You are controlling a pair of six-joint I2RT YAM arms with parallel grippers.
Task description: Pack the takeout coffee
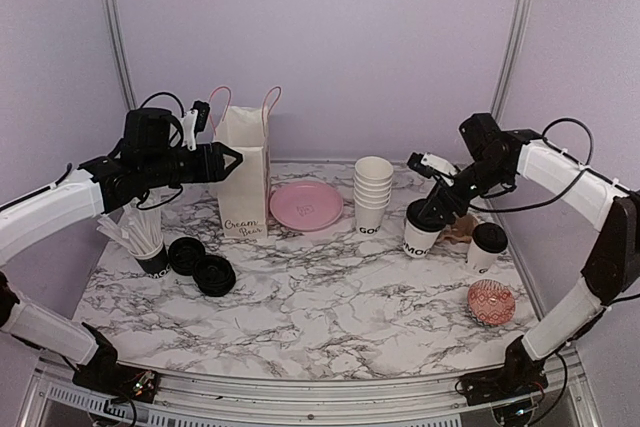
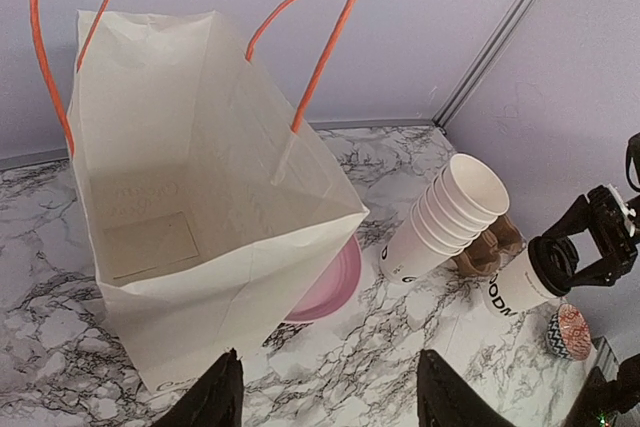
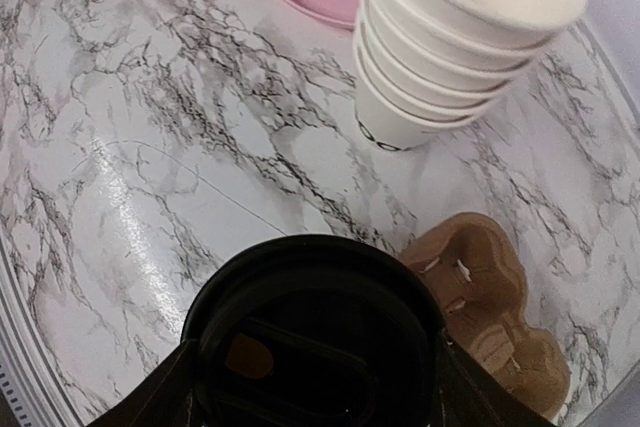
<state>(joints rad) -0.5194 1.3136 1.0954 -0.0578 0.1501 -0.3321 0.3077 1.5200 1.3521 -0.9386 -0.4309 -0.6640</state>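
Observation:
One takeout coffee cup, white with a black lid, leans in my right gripper. The fingers press on both sides of the lid, so this gripper is shut on it. The same cup shows at the right of the left wrist view. A second lidded coffee cup stands upright to its right. My left gripper hovers open and holds nothing, beside the top of the white paper bag. From the left wrist the bag stands open and looks empty.
A stack of lidless paper cups and a pink plate sit between bag and coffee. A brown cup carrier lies behind the held cup. A straw-filled cup and two loose black lids are front left, a patterned red bowl front right.

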